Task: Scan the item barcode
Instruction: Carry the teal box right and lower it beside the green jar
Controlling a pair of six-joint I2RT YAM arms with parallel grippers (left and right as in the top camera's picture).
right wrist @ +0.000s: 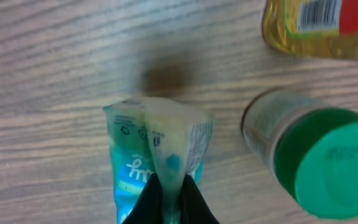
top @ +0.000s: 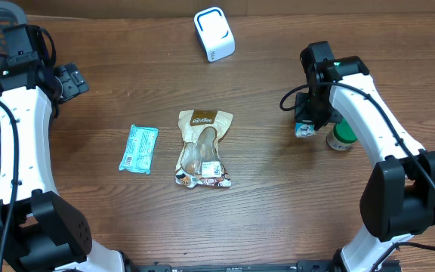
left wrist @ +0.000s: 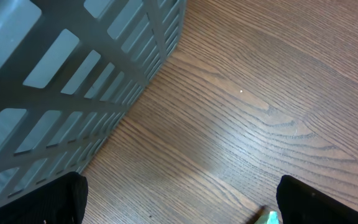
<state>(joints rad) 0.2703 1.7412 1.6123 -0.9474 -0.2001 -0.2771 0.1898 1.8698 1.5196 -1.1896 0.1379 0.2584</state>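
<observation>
Your right end effector [right wrist: 169, 196] is pinched narrow on the packet [right wrist: 157, 149], gripping it by one crimped end. From the right wrist you see only the dark tips of its fingers [right wrist: 146, 204] at the bottom edge, and the packet's lower part is cut off there. Its print is too blurred to read, and no barcode can be made out on the faces that show. From overhead the packet sits at the right of the table [top: 263, 219], mostly covered by the wrist, so you cannot tell whether it touches the wood or hangs just above it. Just beside it stands a green-capped jar [right wrist: 316, 165], its label blurred. A bottle [right wrist: 319, 22] of yellow liquid is cropped by the top corner of the right wrist view, with part of a barcode showing. The scanner [top: 214, 34] lies at the far edge, well apart from the packet. Mid-table lie a pouch [top: 202, 149] and a second packet [top: 139, 149], apart from each other. Your left end effector [top: 70, 78] stands wide and holds nothing, beside the basket [left wrist: 61, 81]. Only its fingers [left wrist: 39, 202] show in the corners of the left wrist view, and a green scrap at the bottom edge cannot be identified.
</observation>
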